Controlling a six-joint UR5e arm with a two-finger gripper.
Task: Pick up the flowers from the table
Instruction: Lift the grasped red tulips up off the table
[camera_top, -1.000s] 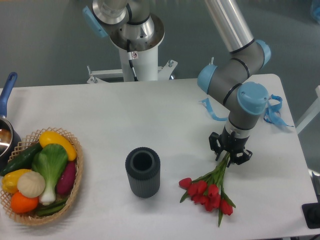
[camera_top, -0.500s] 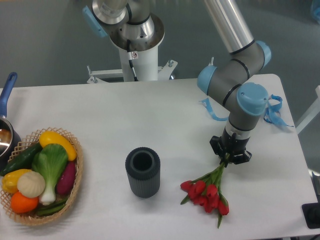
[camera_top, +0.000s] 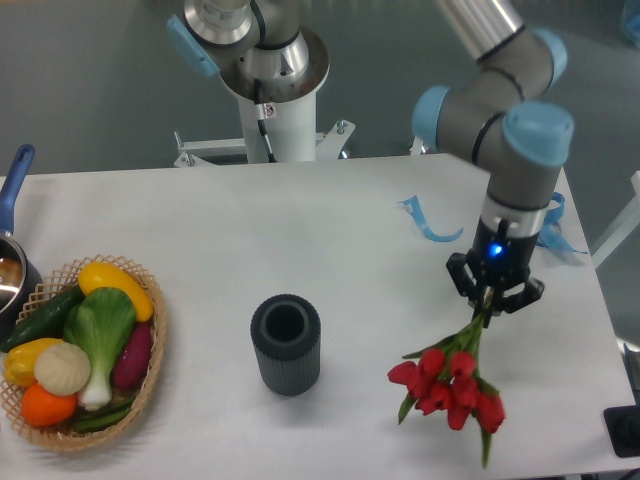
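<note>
**Pincer grips the flowers by the stems, near the table's right edge**

The pincer (camera_top: 494, 300) points downward and its fingers are clamped on the upper ends of the stems of the flowers (camera_top: 452, 385). The bunch hangs slanting from the grip toward the front of the table (camera_top: 300, 230), close to its right edge; whether the blooms touch the surface or hang just above it cannot be told. The bunch is small: several red, tulip-like blooms crowded together at the low end, green leaves sticking out among and below them, and thin green stems drawn together into a narrow bundle that runs up into the pincer. One leaf tip points down past the blooms toward the front edge.

A dark ribbed cylinder (camera_top: 286, 344) stands upright mid-table toward the front edge, well apart from the bunch. Curly blue ribbons (camera_top: 428, 222) lie toward the back right corner.
</note>
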